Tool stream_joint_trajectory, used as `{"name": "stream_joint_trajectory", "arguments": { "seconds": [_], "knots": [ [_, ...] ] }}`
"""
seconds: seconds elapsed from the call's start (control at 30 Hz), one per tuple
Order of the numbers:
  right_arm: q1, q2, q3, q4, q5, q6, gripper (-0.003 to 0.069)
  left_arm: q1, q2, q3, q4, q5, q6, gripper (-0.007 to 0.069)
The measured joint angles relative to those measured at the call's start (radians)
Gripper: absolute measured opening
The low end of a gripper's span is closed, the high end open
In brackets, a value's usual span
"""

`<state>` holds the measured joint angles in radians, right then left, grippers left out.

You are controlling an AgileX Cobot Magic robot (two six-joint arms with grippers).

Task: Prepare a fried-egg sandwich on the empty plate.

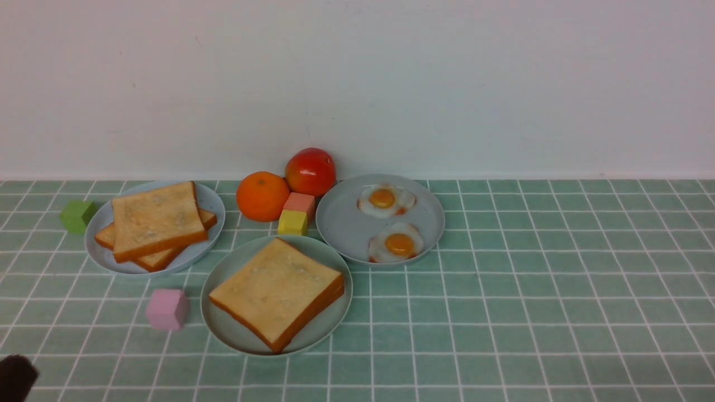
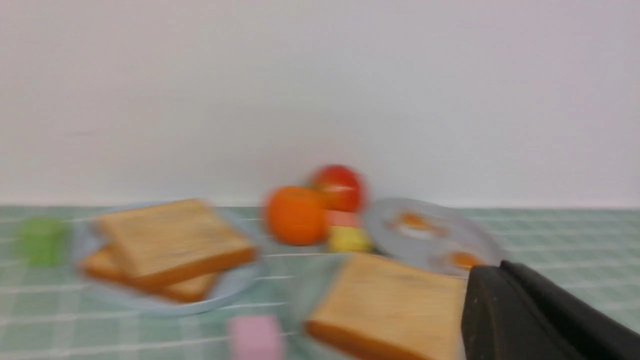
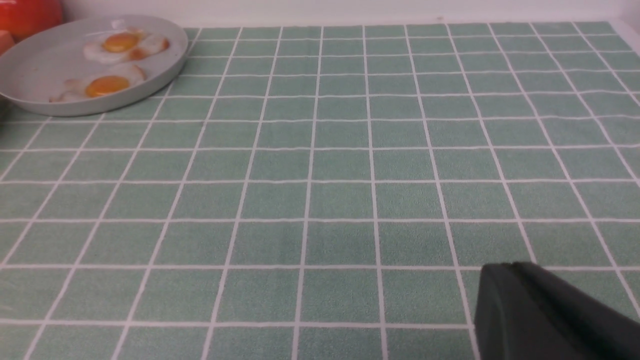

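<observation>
The mint-green plate point(image 1: 223, 329) sits front centre and carries a thick golden toast point(image 1: 276, 293). The toast's right edge shows a second layer beneath, and no egg shows there. Two fried eggs point(image 1: 385, 200) point(image 1: 397, 243) lie on a grey-blue plate point(image 1: 346, 223) behind and to the right. Two more toast slices point(image 1: 156, 220) are stacked on the left plate point(image 1: 212, 201). My left gripper point(image 2: 492, 267) is shut and empty, raised at the front left corner point(image 1: 17, 377). My right gripper point(image 3: 510, 266) is shut over bare cloth, well away from the egg plate point(image 3: 40, 65).
An orange point(image 1: 262, 196) and a red fruit point(image 1: 310, 170) stand at the back by the wall. Beside them sit a salmon cube point(image 1: 299, 202) and a yellow cube point(image 1: 292, 222). There is a green cube point(image 1: 77, 216) far left and a pink cube point(image 1: 166, 309) left of the mint plate.
</observation>
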<state>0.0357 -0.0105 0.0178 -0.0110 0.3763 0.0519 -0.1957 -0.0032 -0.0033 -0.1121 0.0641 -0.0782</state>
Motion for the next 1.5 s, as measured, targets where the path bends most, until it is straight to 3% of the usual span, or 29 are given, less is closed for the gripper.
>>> {"name": "stream_joint_trajectory", "arguments": {
  "seconds": [0.1,0.23,1.5],
  "knots": [
    [0.000,0.000,0.000,0.000,0.000,0.000,0.0008,0.134,-0.008,0.025,0.008,0.138,-0.064,-0.0013],
    [0.000,0.000,0.000,0.000,0.000,0.000,0.0012,0.202,-0.008,0.035,0.017,0.306,-0.130,-0.0013],
    [0.000,0.000,0.000,0.000,0.000,0.000,0.0053,0.204,-0.008,0.035,0.025,0.309,-0.160,-0.0013]
  ]
}}
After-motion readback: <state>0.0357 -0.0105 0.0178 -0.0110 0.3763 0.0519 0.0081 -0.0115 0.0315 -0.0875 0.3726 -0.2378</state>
